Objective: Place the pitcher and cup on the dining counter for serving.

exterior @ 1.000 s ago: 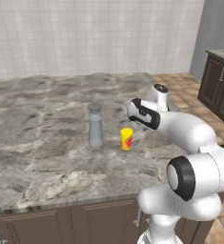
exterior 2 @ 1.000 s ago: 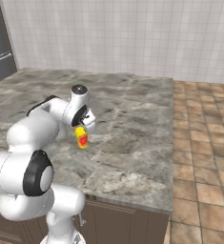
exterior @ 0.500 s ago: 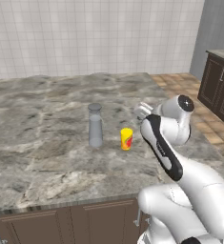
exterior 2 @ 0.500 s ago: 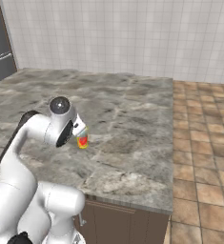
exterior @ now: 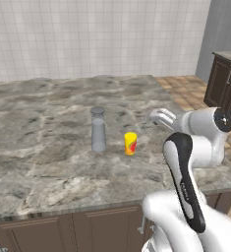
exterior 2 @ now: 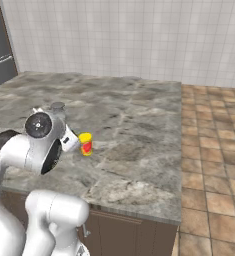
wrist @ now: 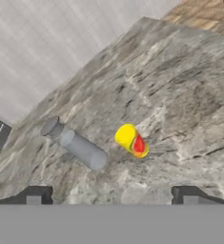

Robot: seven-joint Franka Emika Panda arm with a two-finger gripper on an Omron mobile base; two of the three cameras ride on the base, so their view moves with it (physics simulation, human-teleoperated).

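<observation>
Gripper (wrist: 111, 196) spread wide, empty, well back from both items. Pitcher (wrist: 75, 144) and cup (wrist: 132, 140) upright on dining counter (wrist: 189, 95), ahead of the fingertips, cup nearer. Pitcher probably rigid, slick, top-heavy: best gripped mid-body; cup light, around its wall.

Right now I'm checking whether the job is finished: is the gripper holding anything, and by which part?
Nothing is held. The gripper is open and empty; the small yellow cup and tall pale-grey pitcher stand free on the marble dining counter.
</observation>
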